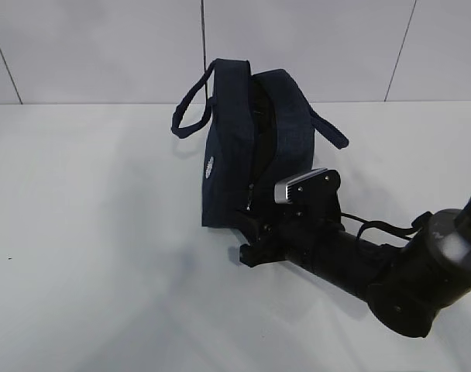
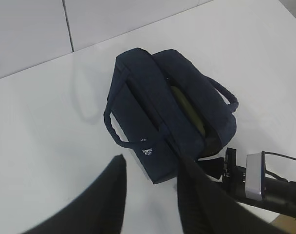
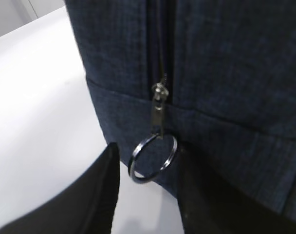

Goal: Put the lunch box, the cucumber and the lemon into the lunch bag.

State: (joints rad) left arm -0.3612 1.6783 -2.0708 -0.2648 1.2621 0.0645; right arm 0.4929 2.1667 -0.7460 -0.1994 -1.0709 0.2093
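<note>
at the bag's 6 o'clock end the right gripper (image 3: 147, 187) has its jaws apart around the ring pull (image 3: 153, 158), probably to work the zipper (image 3: 160, 63). lunch bag (image 1: 255, 143) sits mid-table, gaping on top. left gripper (image 2: 150, 197) hangs spread, empty. something green (image 2: 187, 109) inside; lemon and the rest hidden.

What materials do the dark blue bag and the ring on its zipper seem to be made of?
The boxy navy lunch bag looks like woven fabric: matte, with a fine heathered weave and stitched seams. The round zipper pull ring looks like polished metal, silvery with bright glints, probably steel.
</note>
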